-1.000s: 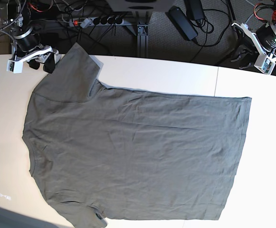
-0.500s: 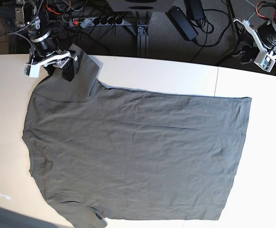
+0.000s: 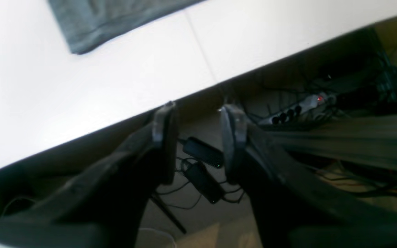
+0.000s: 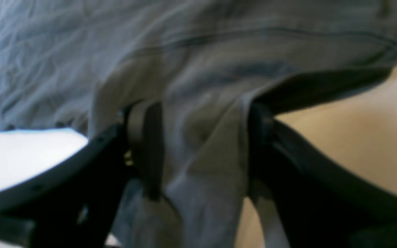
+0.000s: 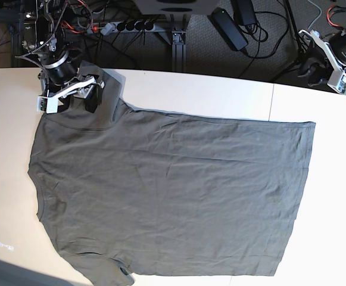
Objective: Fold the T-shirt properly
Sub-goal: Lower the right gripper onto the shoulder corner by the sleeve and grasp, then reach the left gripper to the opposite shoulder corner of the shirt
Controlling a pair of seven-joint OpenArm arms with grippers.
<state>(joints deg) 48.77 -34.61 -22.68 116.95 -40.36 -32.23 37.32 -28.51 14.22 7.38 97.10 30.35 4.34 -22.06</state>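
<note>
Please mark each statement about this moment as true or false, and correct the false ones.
1. The right claw has sleeve cloth of the T-shirt between its fingers. True.
2. The left claw holds the shirt's hem. False: it is open and holds nothing, off the edge of the table, over the floor.
3. The T-shirt is already folded in half. False: it lies spread flat, with wrinkles.
4. A power strip lies on the floor behind the table. True.
5. Both claws are over the same sleeve. False: only the right one is; the left is at the opposite far corner.

t-shirt [image 5: 173,190] bottom sleeve: cut off | right wrist view: blurred
</note>
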